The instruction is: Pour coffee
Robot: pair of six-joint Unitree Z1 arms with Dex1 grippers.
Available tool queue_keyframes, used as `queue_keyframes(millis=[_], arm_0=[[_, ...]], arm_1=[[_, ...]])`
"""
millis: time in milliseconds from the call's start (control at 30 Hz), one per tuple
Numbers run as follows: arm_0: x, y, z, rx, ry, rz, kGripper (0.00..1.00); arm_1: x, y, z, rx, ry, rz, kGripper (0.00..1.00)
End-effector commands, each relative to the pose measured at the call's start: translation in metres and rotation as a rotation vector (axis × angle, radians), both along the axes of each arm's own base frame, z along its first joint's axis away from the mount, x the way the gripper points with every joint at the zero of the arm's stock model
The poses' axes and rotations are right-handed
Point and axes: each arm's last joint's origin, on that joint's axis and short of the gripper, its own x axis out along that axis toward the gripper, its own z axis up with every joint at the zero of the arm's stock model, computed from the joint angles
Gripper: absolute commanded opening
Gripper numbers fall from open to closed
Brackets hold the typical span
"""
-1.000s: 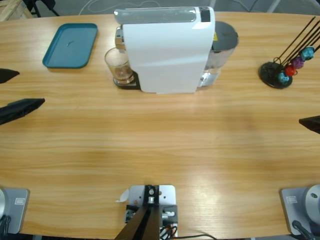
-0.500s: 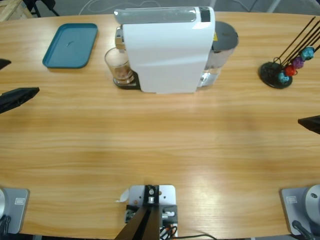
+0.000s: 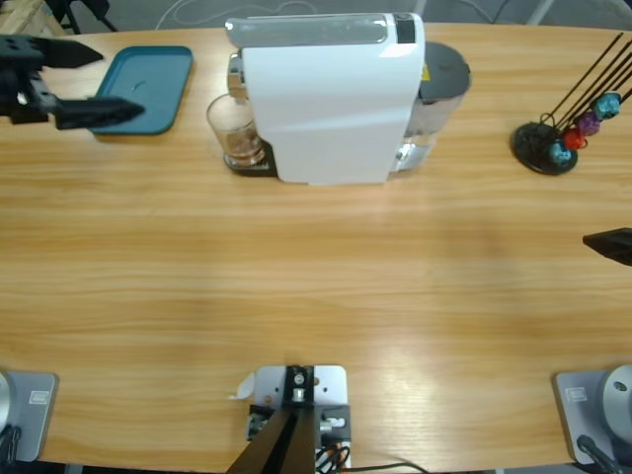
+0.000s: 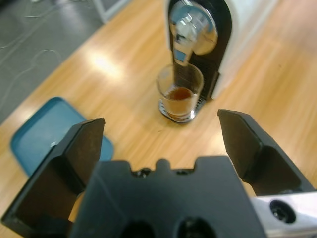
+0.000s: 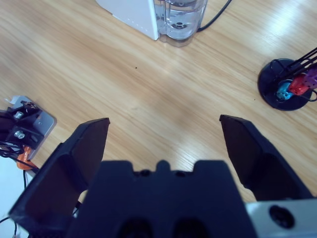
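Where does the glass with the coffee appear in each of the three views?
High view: the glass stands upper left of centre, beside the white machine.
Left wrist view: the glass is upper centre, under the spout.
Right wrist view: not in it.
Shared landmark: the white machine.

Robot lab: rig-mounted wooden table (image 3: 316,286), grey floor w/ cables (image 4: 29,44).
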Motion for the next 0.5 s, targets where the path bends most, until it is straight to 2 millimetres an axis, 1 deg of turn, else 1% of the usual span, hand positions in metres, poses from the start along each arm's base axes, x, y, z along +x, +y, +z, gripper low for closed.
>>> queue_keyframes(millis=[33,133,233,300,500], arm_0=[[0.022,0.002,-0.040,-0.079,0.143,-0.206,1.000],[0.030,-0.001,-0.047,-0.057,0.109,-0.234,1.000],[0.039,-0.002,-0.054,-0.008,0.073,-0.228,1.000],[0.048,-0.005,-0.058,-0.004,0.054,-0.228,1.000],[0.065,-0.018,-0.067,-0.005,0.050,-0.252,1.000]], arm_1=[[0.009,0.003,-0.006,-0.038,0.043,-0.028,1.000],[0.013,0.005,-0.007,-0.049,0.060,-0.025,1.000],[0.014,0.006,-0.007,-0.052,0.063,-0.020,1.000],[0.014,0.006,-0.007,-0.052,0.064,-0.019,1.000],[0.016,0.007,-0.007,-0.055,0.071,-0.018,1.000]])
